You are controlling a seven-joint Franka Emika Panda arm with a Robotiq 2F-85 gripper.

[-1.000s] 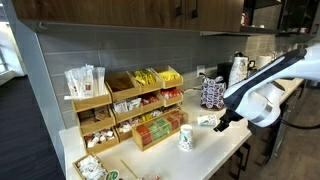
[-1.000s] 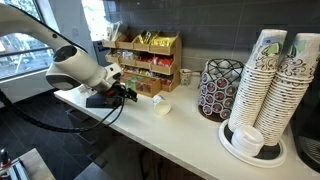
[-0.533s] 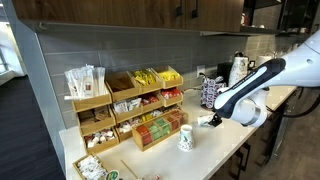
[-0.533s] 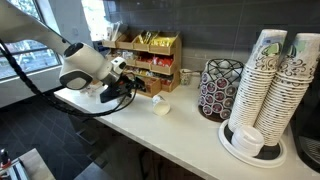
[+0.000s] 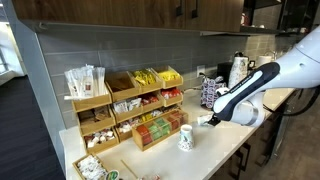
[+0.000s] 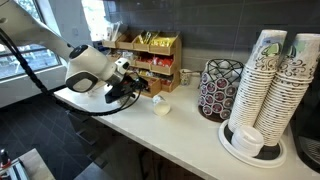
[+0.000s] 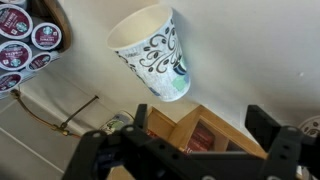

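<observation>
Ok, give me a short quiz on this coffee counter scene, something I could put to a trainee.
1. True or false: the gripper is shut on the patterned paper cup.
2. Which of these stands behind the cup, against the wall? A: a wooden organizer of packets. B: a microwave. C: a sink.
3. In a few words: what does the wire carousel hold?

Key
1. False. The jaws are open and hold nothing; the cup stands on the counter, apart from them.
2. A.
3. Coffee pods.
</observation>
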